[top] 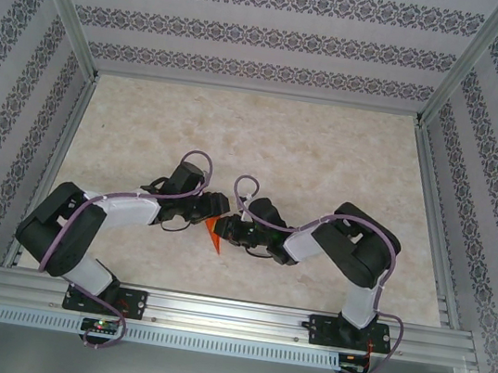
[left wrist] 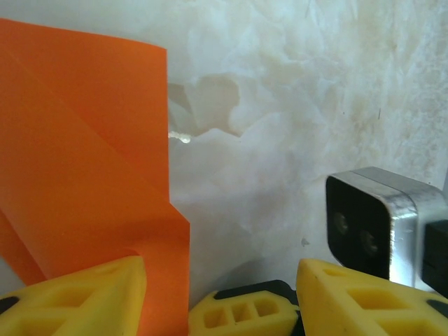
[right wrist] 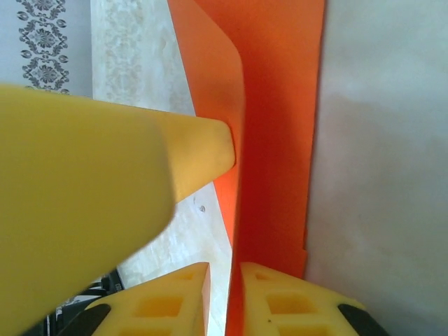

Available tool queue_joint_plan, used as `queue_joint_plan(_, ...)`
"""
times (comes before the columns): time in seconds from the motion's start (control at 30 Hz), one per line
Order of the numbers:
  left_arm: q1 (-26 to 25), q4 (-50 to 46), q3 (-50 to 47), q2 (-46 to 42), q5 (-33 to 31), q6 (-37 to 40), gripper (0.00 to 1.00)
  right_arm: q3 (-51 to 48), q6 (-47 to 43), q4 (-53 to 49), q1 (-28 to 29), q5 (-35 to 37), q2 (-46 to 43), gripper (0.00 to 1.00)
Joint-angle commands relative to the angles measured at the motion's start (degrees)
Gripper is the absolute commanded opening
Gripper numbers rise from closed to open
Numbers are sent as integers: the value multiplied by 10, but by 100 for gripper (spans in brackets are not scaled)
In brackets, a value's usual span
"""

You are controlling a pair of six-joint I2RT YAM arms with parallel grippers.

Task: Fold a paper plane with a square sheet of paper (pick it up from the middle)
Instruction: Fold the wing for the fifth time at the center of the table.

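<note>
1. Yellow, hollow-ribbed fingers of the right gripper (right wrist: 225,274) stand barely parted. The paper (right wrist: 280,140) rises on edge through the slit, with a sliver of gap at its 9 o'clock side.
2. Left gripper (left wrist: 220,271) fingers stand wide and grip nothing. One rounded fingertip (right wrist: 210,150) touches the paper's curved flap.
3. Thin, smooth orange paper shows a diagonal crease and straight edges, at 9 o'clock in the left wrist view. A black, metal-edged block (left wrist: 374,224) sits at 3 o'clock.
4. Pale marbled table (top: 265,142) lies open toward 12 o'clock. The paper lies between the grippers at 6 o'clock of centre.
</note>
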Motion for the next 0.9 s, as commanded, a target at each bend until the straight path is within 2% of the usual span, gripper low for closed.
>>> queue_joint_plan(0.0,3,23,7,1,-17,0,59,-7,-25,-70,-1,23,-15,21)
queue_joint_plan(0.17,4,14,15,-1,-22,2,59,1,-44,-104,2,28,-22,21)
queue_joint_plan(0.27,4,16,15,1,-20,1,59,6,-42,-141,2,44,-25,11)
queue_joint_plan(0.4,3,13,16,3,-19,3,59,9,-40,-165,4,48,-22,4)
queue_joint_plan(0.87,4,-11,20,30,-22,6,59,45,-74,-305,23,93,-26,2)
